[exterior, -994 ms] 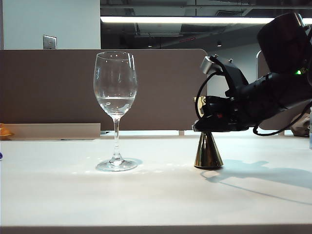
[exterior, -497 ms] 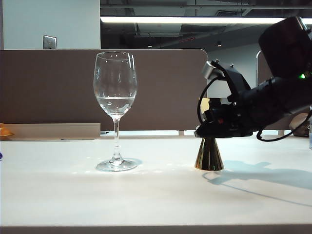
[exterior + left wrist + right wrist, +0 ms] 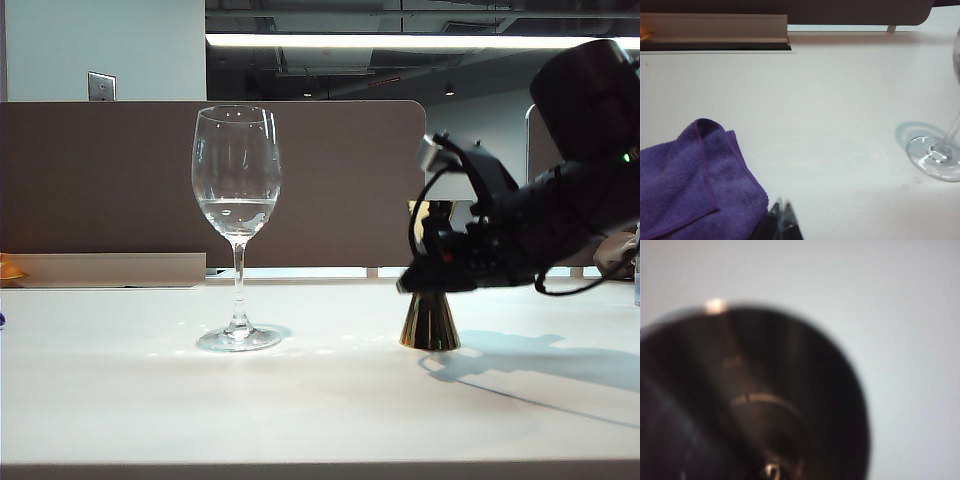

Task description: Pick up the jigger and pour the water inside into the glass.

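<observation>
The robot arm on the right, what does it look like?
The right arm is black and chunky, with a big rounded joint, looping black cables, a silver knob on top and a tiny green light. The left gripper shows only dark, narrow fingers with pale edges.

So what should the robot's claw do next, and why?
Probably back the right claw away to the right. The jigger stands upright on the table, and the glass already holds water, so the pouring looks done. The left claw rests by the purple cloth.
</observation>
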Tool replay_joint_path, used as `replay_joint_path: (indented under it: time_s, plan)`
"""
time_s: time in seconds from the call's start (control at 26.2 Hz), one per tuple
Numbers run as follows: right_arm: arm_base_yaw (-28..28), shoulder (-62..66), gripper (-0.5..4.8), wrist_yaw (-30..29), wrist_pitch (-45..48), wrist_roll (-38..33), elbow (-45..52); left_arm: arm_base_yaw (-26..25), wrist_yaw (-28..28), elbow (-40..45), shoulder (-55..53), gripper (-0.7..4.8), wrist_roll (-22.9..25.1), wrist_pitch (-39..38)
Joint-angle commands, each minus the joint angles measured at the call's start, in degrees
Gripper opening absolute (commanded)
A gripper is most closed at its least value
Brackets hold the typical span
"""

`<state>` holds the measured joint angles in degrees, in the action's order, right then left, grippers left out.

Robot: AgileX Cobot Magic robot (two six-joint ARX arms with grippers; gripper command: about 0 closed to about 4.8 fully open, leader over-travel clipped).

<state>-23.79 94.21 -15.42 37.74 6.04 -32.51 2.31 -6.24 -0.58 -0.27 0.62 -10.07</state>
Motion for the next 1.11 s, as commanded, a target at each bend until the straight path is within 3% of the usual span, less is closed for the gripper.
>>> replay_joint_path:
  time_s: [0.04, 0.11, 0.31, 0.92, 1.11]
  plan:
    - [-0.1, -1.2, 2.84, 0.6, 0.5, -0.1, -0.2, -0.1, -0.2, 0.2, 0.0, -0.05, 0.4, 0.3]
    - [-0.1, -2.1, 2.92, 1.9, -1.1, -0.1, -0.2, -0.1, -0.2, 0.2, 0.0, -0.05, 0.4, 0.3]
    - [-0.1, -5.1, 4.42, 5.5, -6.4, -0.1, -0.1, -0.1, -0.2, 0.2, 0.0, -0.05, 0.4, 0.3]
    - [-0.1, -30.3, 4.38, 7.2, -20.1, -1.2, 11.6, -0.1, -0.2, 0.2, 0.0, -0.05, 0.4, 0.3]
    - [0.0, -38.8, 3.36, 12.2, -22.6, -2.0, 14.0, -0.1, -0.2, 0.2, 0.0, -0.05, 0.4, 0.3]
